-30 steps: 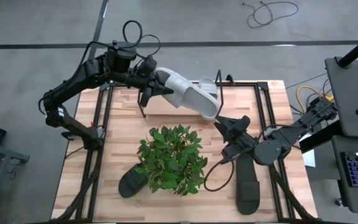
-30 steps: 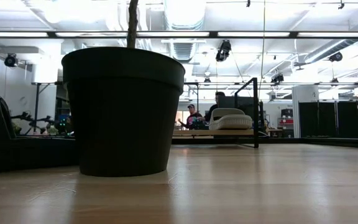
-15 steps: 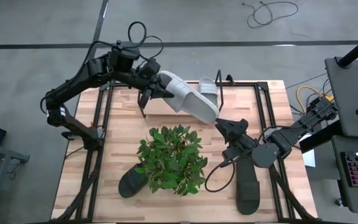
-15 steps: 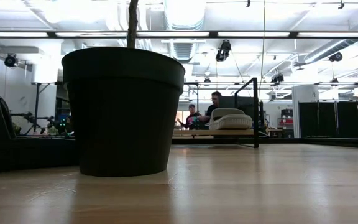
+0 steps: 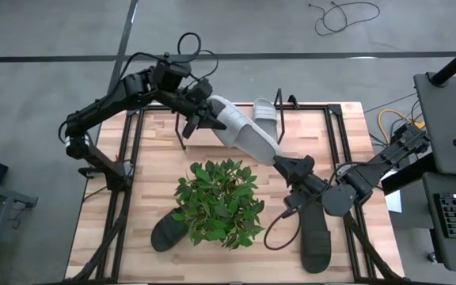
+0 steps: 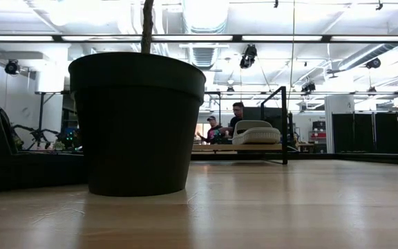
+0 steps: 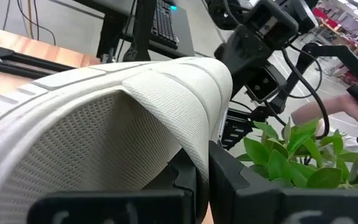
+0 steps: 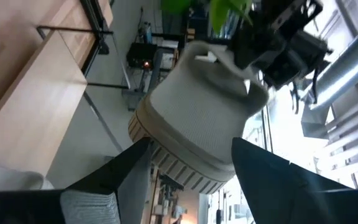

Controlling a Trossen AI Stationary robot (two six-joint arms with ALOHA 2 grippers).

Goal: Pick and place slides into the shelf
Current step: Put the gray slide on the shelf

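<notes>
My left gripper (image 5: 204, 115) is shut on a light grey slide (image 5: 244, 133) and carries it above the table's far middle. The slide's free end (image 5: 273, 152) points at my right gripper (image 5: 287, 165). That gripper is open, and its fingers stand on either side of this end (image 8: 191, 134). A second grey slide (image 5: 265, 111) rests on the shelf (image 5: 281, 107), also seen in the low view (image 6: 256, 131). Two black slides (image 5: 167, 231) (image 5: 317, 237) lie flat on the table's near part. My left gripper pinches the edge of the grey slide's wide strap (image 7: 194, 146) between its two fingers. The fingers reach from the table's far left and slant slightly down. The slide is lifted clear of the table, stretched out beyond the fingers toward the right arm. Whether my right gripper touches the slide's end, I cannot tell.
A green leafy plant (image 5: 218, 202) in a dark pot (image 6: 137, 124) stands mid-table between the two black slides. Black frame rails (image 5: 129, 150) run along both table sides. People sit in the room behind the shelf (image 6: 237, 114).
My left gripper has moved toward the table's right and slightly toward its near edge with the grey slide. The slide's free end has come down between my right gripper's open fingers. The right gripper has rolled a little in place.
</notes>
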